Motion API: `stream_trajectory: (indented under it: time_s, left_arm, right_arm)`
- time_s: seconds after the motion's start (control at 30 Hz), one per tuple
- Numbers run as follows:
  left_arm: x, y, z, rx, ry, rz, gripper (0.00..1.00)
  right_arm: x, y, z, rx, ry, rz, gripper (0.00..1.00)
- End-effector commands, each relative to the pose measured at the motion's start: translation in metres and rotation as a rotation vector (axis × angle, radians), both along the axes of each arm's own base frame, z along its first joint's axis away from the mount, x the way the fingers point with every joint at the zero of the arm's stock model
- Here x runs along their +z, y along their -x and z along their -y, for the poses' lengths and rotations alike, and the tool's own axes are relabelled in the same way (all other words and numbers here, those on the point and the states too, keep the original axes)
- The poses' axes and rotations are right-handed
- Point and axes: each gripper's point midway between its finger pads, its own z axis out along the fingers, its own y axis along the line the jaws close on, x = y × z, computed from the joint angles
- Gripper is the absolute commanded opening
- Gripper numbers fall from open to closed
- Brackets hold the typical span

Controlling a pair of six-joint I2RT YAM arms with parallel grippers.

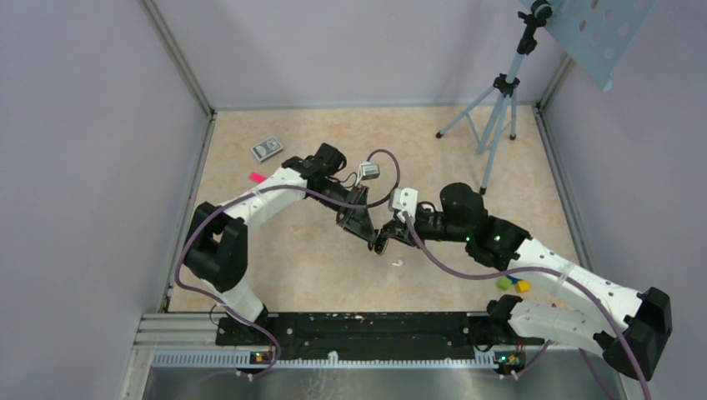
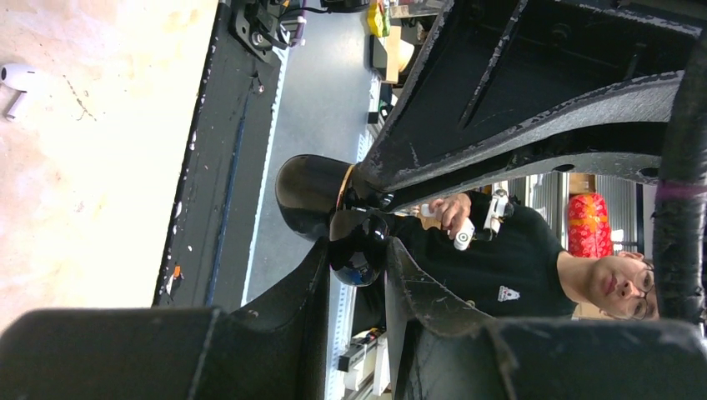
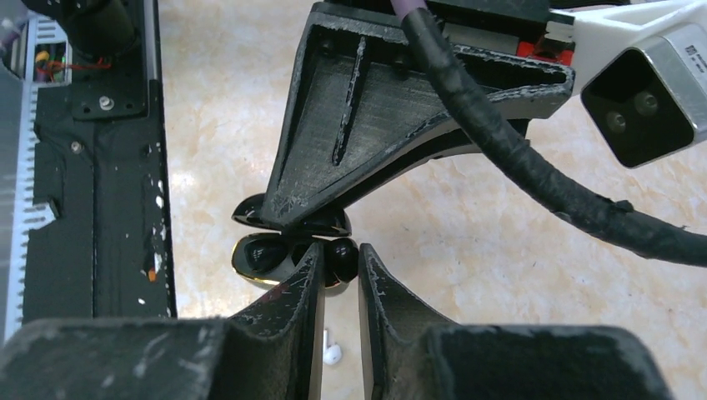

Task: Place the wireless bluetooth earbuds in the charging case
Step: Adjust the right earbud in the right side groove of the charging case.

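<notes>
A glossy black charging case (image 3: 265,255) with a gold rim stands open above the table, its lid (image 3: 292,218) raised. My left gripper (image 2: 357,250) is shut on the case (image 2: 313,196) and holds it up; in the top view the left gripper (image 1: 365,230) sits at mid-table. My right gripper (image 3: 340,250) is shut on a small black earbud (image 3: 340,262), pressed at the case's open cavity. The right gripper (image 1: 386,243) meets the left from the right. A white stemmed earbud (image 1: 398,263) lies loose on the table just below them, also in the right wrist view (image 3: 332,354) and the left wrist view (image 2: 17,77).
A grey patterned box (image 1: 267,149) and a pink piece (image 1: 257,177) lie at the back left. A tripod (image 1: 498,108) stands at the back right. Green and yellow blocks (image 1: 513,284) lie by my right arm. Walls close in both sides.
</notes>
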Motion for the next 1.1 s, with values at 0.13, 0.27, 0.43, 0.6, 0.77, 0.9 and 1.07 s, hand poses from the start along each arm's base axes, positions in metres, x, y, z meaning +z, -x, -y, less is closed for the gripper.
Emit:
stream_trajectory:
  time_s: [0.13,0.27,0.43,0.6,0.77,0.9,1.07]
  left_arm:
    - [0.024,-0.009,0.005,0.008,0.059,0.072,0.0]
    - [0.025,-0.012,0.005,0.021,0.052,0.079,0.0]
    - [0.026,-0.018,0.005,0.055,0.044,0.089,0.0]
    - [0.032,-0.024,0.005,0.081,0.049,0.106,0.0]
    - [0.035,-0.027,0.004,0.098,0.055,0.111,0.0]
    - [0.037,-0.028,0.003,0.11,0.058,0.114,0.0]
    - [0.039,-0.032,0.002,0.143,0.05,0.121,0.0]
  right_arm:
    - [0.032,-0.001,-0.005,-0.077,-0.168,-0.072,0.02]
    - [0.033,-0.003,-0.004,-0.114,-0.192,-0.101,0.01]
    - [0.032,-0.005,-0.003,-0.149,-0.205,-0.139,0.0]
    - [0.03,-0.009,-0.001,-0.196,-0.223,-0.164,0.0]
    - [0.026,-0.012,-0.001,-0.238,-0.259,-0.205,0.0]
    - [0.03,-0.015,-0.001,-0.26,-0.307,-0.212,0.0]
    - [0.028,-0.019,-0.001,-0.296,-0.345,-0.237,0.0]
